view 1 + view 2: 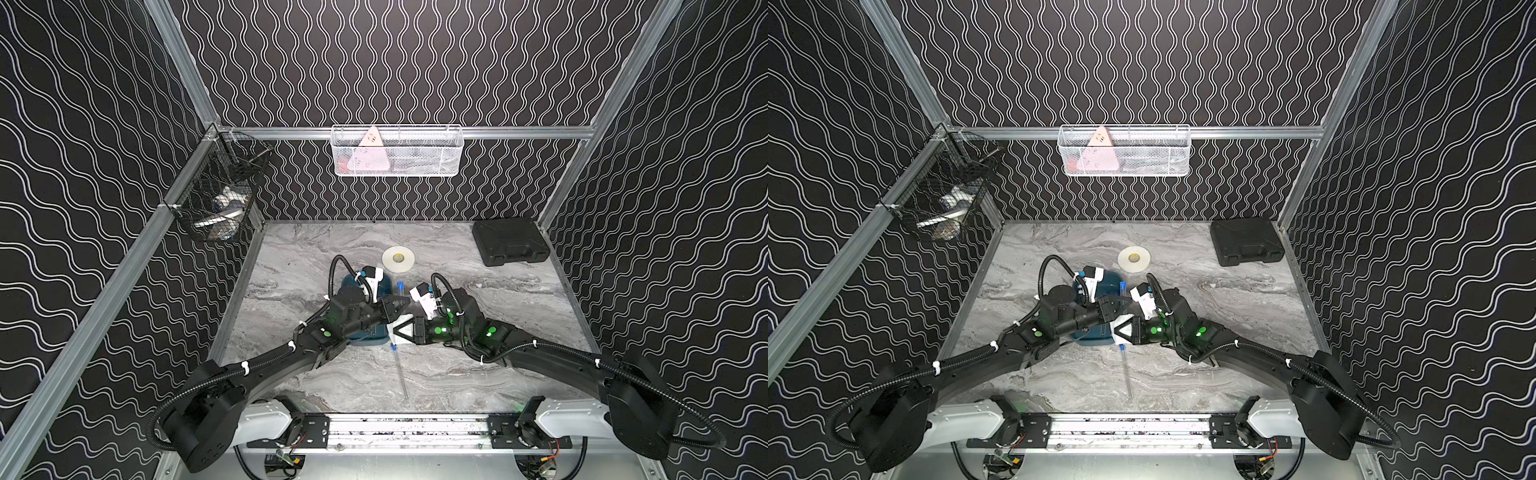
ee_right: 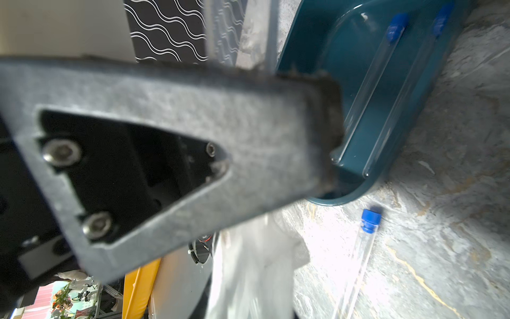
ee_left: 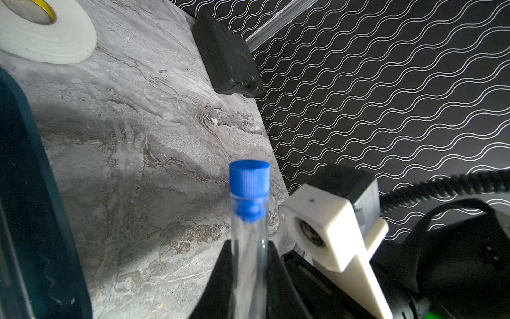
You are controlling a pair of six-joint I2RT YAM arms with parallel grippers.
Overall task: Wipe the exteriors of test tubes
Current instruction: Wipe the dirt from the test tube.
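Clear plastic, blue cap: one test tube (image 3: 249,256) was clamped in the left gripper (image 1: 398,308), jaws closed tight on it, cap pointing to 12 o'clock in both top views. Right gripper (image 1: 395,332) was nearly closed on the white tissue (image 2: 248,276), just beside that tube. A second tube (image 1: 400,370) lay on the marble table (image 1: 478,374) at 6 o'clock of the grippers. Two more tubes (image 2: 369,82) lay in the teal tray (image 2: 303,41) at 9 o'clock.

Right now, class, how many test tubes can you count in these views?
4. One test tube is held in the left gripper, two lie in the teal tray, one lies on the table beside it. The arms cover part of the tray, so more may be hidden.
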